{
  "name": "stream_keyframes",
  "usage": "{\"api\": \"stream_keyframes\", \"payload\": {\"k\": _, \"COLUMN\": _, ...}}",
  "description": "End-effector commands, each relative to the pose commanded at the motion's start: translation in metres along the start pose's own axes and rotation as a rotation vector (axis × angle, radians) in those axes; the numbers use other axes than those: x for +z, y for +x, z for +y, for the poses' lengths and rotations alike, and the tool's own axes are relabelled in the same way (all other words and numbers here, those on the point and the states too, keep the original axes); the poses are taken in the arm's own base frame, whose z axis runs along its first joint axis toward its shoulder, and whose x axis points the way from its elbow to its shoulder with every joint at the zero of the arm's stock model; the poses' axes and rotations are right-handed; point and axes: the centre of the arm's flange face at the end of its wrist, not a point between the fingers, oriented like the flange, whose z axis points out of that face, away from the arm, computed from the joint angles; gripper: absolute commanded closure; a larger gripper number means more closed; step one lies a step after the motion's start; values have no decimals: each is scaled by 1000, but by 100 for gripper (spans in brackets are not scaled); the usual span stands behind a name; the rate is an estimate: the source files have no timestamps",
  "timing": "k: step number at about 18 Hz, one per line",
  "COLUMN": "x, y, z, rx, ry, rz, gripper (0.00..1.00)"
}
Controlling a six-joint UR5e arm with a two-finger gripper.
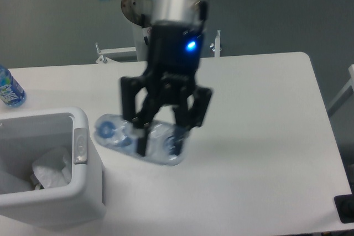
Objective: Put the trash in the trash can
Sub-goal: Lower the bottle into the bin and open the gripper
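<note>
Just right of the trash can (83, 136), the claw (160, 139) pinches the crushed bottle (135, 139) mid-body; it looks light, springy and slick, so a firm middle grip suits.

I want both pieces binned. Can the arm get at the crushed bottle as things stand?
Probably yes: the end effector is already raised high around the crushed bottle, fingers either side, nothing in between. Motion blur hides how well it grips. The trash can stands just beside.
</note>
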Motion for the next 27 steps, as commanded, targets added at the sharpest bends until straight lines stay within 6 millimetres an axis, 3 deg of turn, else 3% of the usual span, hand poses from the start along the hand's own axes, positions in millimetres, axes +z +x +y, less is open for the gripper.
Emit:
{"api": "stream_keyframes", "payload": {"k": 7, "x": 16, "y": 32, "z": 21, "rx": 29, "ry": -40, "rz": 38, "gripper": 41}}
{"api": "stream_keyframes", "payload": {"k": 12, "x": 23, "y": 39, "z": 32, "rx": 35, "ry": -61, "rz": 46, "gripper": 40}}
{"api": "stream_keyframes", "payload": {"k": 13, "x": 27, "y": 40, "z": 34, "rx": 36, "ry": -67, "rz": 48, "gripper": 38}}
{"api": "stream_keyframes", "payload": {"k": 15, "x": 31, "y": 38, "z": 35, "rx": 80, "ry": -71, "rz": 46, "gripper": 7}}
{"api": "stream_keyframes", "payload": {"k": 16, "x": 31, "y": 38, "z": 34, "rx": 123, "ry": -70, "rz": 48, "gripper": 0}}
{"api": "stream_keyframes", "payload": {"k": 21, "x": 26, "y": 39, "z": 34, "rx": 158, "ry": -65, "rz": 47, "gripper": 0}}
{"api": "stream_keyframes", "payload": {"k": 23, "x": 26, "y": 31, "z": 31, "rx": 197, "ry": -58, "rz": 29, "gripper": 0}}
{"api": "stream_keyframes", "payload": {"k": 27, "x": 9, "y": -19, "z": 3, "rx": 292, "ry": -16, "rz": -55, "gripper": 0}}
